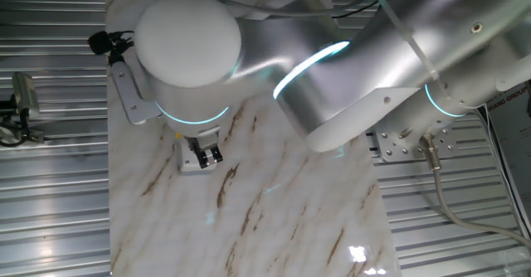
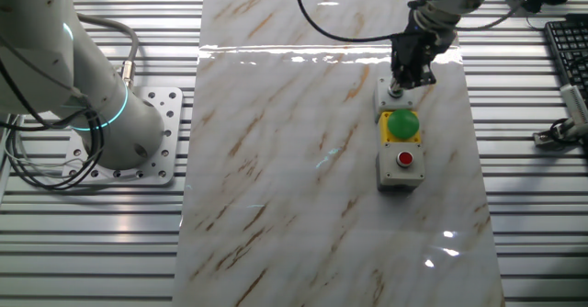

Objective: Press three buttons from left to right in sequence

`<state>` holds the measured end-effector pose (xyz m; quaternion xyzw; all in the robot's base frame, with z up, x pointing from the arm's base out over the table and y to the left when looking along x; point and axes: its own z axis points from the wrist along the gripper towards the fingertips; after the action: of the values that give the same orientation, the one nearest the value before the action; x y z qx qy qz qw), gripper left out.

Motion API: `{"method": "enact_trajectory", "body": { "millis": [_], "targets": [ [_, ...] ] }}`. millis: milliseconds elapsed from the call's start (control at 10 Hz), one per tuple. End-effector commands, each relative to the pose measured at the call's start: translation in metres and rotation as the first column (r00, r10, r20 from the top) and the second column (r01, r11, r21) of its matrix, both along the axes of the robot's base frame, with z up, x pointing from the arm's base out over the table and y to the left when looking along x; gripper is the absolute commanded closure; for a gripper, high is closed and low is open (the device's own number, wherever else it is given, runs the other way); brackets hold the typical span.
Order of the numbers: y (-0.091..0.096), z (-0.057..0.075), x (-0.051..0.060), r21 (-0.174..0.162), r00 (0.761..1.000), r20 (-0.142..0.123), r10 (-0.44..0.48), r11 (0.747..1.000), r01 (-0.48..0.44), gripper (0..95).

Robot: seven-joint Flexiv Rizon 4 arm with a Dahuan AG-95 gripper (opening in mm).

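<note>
Marble table [image 2: 276, 160]: your gripper [image 2: 401, 84] sits on the grey box [image 2: 390, 96] at 12 o'clock of the yellow box [image 2: 401, 128]; finger gap unclear.

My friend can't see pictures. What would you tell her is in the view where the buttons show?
A black robot gripper is down on the farthest of three small button boxes, a grey one, lined up on a marble-patterned table. Next in the row are a large round green button on a yellow box and a small red button on a grey box. The silver robot base stands at left.
</note>
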<state>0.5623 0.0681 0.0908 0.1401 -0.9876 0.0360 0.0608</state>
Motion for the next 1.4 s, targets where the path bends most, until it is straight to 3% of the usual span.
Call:
{"method": "enact_trajectory", "body": {
  "millis": [100,200,300,500,600,1200,1400],
  "targets": [
    [-0.002,-0.015,0.001,0.037,1.000,-0.023,-0.010,0.999,0.010,95.0],
    [-0.002,-0.008,0.003,0.031,0.999,-0.052,-0.004,1.000,0.006,95.0],
    [-0.003,0.001,0.006,0.036,0.994,-0.108,-0.008,0.999,0.012,95.0],
    [0.001,0.025,0.018,0.082,0.982,-0.181,-0.056,0.994,0.072,95.0],
    [0.002,0.028,0.020,0.068,0.979,-0.198,-0.054,0.995,0.069,95.0],
    [0.003,0.029,0.021,0.082,0.975,-0.214,-0.066,0.993,0.085,95.0],
    [0.003,0.030,0.021,0.071,0.971,-0.226,-0.082,0.992,0.100,95.0]
  ]
}}
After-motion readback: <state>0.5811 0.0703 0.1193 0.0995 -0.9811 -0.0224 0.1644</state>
